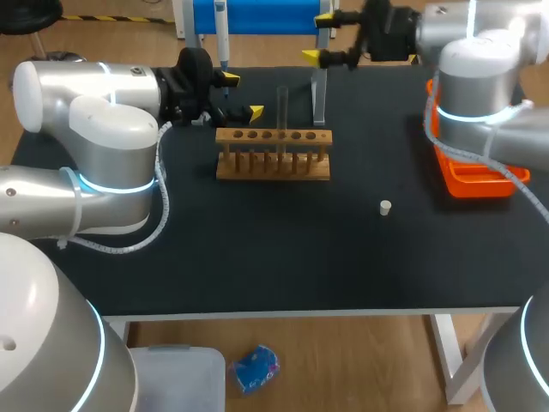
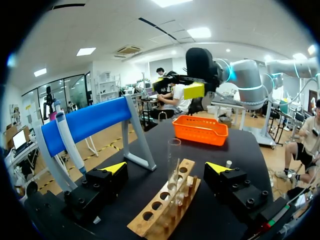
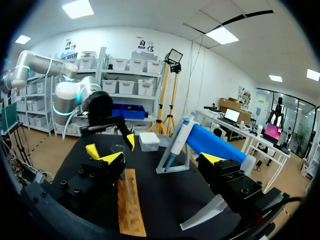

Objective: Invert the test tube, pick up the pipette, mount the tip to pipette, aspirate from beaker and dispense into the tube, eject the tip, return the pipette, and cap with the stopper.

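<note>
The tube (image 1: 281, 116) stands in the rack (image 1: 273, 167) near the desk's (image 1: 257, 257) back edge, probably so the wide-open left claw (image 2: 167, 167) can grab it. The right claw (image 3: 159, 159) is wide open too.

Black matte table (image 1: 283, 257) on white legs. Toward the far edge, about midway along it: a wooden rack (image 1: 273, 165) with a row of round holes, set lengthwise parallel to that edge. Just behind the rack, right at the far edge: a stand (image 1: 319, 101) with grey slanted legs and a blue crossbar. At the right edge, toward the far right corner: an orange plastic basket (image 1: 473, 182). Between the rack and the right edge, a little nearer the front: a small white stopper (image 1: 386, 207), touching nothing else.
</note>
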Robot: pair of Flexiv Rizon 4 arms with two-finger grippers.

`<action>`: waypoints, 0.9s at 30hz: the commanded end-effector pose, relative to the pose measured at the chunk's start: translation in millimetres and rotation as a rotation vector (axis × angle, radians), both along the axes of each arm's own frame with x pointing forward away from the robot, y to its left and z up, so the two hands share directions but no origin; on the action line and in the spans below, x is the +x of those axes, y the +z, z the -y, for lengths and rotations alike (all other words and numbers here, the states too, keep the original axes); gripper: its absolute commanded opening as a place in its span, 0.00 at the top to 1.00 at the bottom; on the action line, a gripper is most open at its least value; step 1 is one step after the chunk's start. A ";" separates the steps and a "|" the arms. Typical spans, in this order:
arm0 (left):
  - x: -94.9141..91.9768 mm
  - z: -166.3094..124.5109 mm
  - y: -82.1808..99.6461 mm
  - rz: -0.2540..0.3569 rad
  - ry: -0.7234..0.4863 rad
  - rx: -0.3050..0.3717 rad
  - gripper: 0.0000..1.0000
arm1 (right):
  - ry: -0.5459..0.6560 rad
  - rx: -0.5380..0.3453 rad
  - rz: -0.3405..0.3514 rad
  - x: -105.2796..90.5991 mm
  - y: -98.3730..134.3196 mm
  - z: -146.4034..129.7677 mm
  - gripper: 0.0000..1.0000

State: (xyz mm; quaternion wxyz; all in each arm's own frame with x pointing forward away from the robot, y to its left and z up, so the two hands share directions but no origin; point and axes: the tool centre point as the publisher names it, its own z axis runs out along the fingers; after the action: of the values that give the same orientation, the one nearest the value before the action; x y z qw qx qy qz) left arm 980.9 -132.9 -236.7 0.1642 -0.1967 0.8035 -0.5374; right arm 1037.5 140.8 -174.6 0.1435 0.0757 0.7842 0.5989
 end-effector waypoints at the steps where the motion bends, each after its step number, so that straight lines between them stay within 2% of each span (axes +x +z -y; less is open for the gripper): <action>1: 0.7 0.2 -1.2 0.002 0.001 -0.002 0.00 | -0.019 0.020 0.001 -53.5 -1.3 86.8 0.00; 8: 0.7 0.2 -1.2 0.002 0.001 -0.002 0.00 | -0.036 0.021 -0.032 -107.2 -28.6 178.9 0.00; 15: 0.7 0.2 -1.2 0.002 0.001 -0.002 0.00 | -0.024 -0.080 -0.042 -158.3 -54.8 252.9 0.00; 19: 0.7 0.2 -1.2 0.002 0.001 -0.002 0.00 | -0.025 -0.155 -0.027 -178.6 -59.2 282.7 0.00; 22: 0.7 0.2 -1.2 0.002 0.001 -0.002 0.00 | -0.008 -0.174 -0.036 -192.6 -62.9 299.2 0.00; 27: 0.7 0.2 -1.2 0.002 0.001 -0.002 0.00 | 0.028 -0.200 -0.108 -217.9 -85.9 309.1 0.00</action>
State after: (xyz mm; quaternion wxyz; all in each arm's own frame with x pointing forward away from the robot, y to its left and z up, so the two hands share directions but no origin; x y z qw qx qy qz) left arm 981.0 -132.7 -236.6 0.1640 -0.1968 0.8036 -0.5373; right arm 845.7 -118.3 -277.9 0.1074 0.0794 0.8470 0.5145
